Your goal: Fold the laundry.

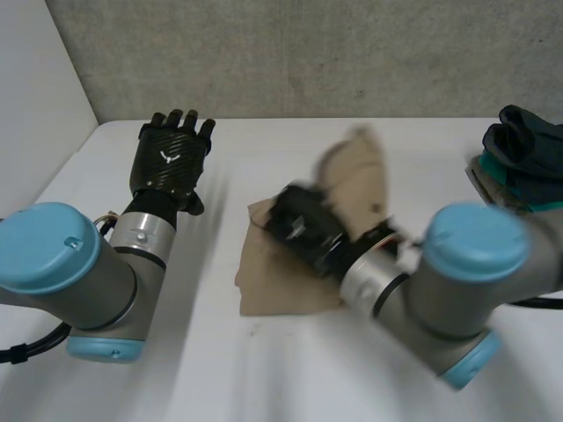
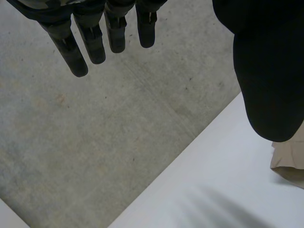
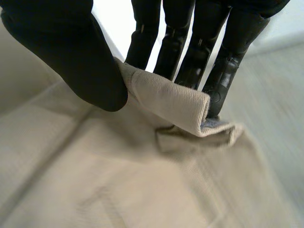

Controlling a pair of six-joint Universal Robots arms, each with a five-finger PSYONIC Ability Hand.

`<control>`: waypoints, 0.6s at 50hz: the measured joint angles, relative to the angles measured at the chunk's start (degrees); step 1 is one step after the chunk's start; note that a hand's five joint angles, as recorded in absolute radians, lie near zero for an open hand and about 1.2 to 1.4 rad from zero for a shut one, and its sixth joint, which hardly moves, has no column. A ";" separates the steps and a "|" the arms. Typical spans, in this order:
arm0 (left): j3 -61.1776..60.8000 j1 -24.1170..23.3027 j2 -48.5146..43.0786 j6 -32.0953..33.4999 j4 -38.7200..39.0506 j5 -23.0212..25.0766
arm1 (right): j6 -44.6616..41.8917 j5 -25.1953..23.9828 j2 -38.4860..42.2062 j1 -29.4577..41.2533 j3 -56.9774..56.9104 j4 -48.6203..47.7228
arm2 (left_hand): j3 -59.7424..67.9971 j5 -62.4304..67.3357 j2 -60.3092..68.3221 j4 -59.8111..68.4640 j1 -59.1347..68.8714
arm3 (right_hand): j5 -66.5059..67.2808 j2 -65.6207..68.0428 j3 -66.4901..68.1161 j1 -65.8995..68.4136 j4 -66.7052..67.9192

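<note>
tan cloth | ribbed, flat on table | one edge raised, doubled over | dark garments heaped far right

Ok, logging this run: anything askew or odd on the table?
Nothing spilled or damaged. The beige cloth is bunched, one fold pinched up by the right hand; the left hand is open, off the cloth.

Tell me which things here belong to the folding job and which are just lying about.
In the job:
beige ribbed cloth, a fold of it pinched by the right robot hand
left robot hand, open, off the cloth

Lying about:
crumpled dark navy fabric bundle at the far right edge of the white table, untouched, possibly laundry waiting
</note>
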 measured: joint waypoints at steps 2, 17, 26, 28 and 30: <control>-0.02 0.31 0.16 -0.61 -0.56 0.02 | -1.02 -3.12 2.38 2.25 -0.27 -0.33 | 0.00 0.00 0.00 0.00 0.00 | -12.41 -14.10 -14.64 -12.51 -13.39; 4.76 -1.80 -0.61 -2.93 -1.82 0.01 | 43.83 3.86 -8.27 -1.75 -0.37 1.02 | 0.00 0.00 0.00 0.00 0.00 | -52.21 -54.12 -55.92 -44.40 -54.59; 11.53 -6.96 -4.54 -8.84 -10.47 0.35 | 63.69 5.67 -7.76 -8.89 -6.25 11.93 | 0.00 0.00 0.00 0.00 0.00 | -52.21 -54.12 -55.92 -44.40 -54.59; 14.38 -8.40 -7.62 -10.65 -16.43 0.37 | 60.87 6.14 -2.61 -9.69 -11.13 18.57 | 0.00 0.00 0.00 0.00 0.00 | -52.21 -54.12 -55.92 -44.40 -54.59; 16.03 -8.98 -9.77 -11.23 -20.22 0.31 | 58.13 6.59 1.07 -9.81 -14.46 22.51 | 0.00 0.00 0.00 0.00 0.00 | -52.21 -54.12 -55.92 -44.40 -54.59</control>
